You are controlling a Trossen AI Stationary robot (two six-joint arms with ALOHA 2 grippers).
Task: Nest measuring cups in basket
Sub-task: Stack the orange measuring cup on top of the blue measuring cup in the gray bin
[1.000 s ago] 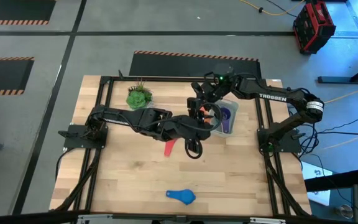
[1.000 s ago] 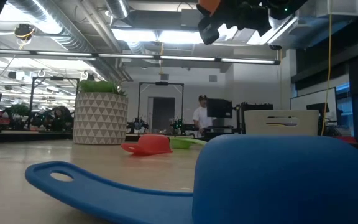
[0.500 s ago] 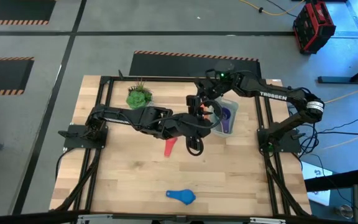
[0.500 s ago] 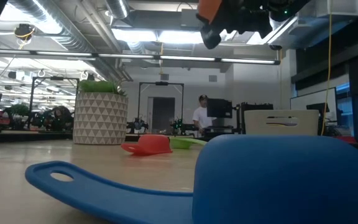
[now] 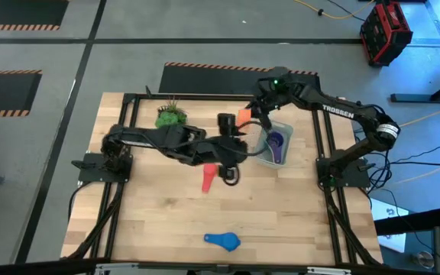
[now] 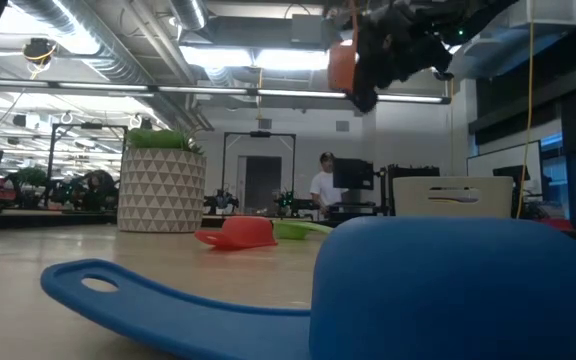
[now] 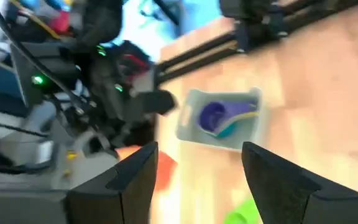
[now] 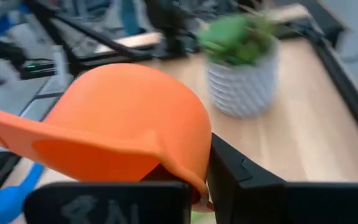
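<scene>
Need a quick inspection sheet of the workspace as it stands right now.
Surface: wooden table, black frame.
Job's things: basket holds purple cup over a teal one; orange cup in the air beside it; red cup and blue cup on the table; green cup behind the red.
Clutter: potted plant.
Grippers: right pincer shut on orange cup; left pincer open, empty.
Cables: yellow cable on the floor.
Surroundings: red case; person far behind.

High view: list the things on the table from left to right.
Potted plant → red measuring cup → blue measuring cup → orange measuring cup, held by the right gripper → basket with the purple measuring cup inside.
</scene>
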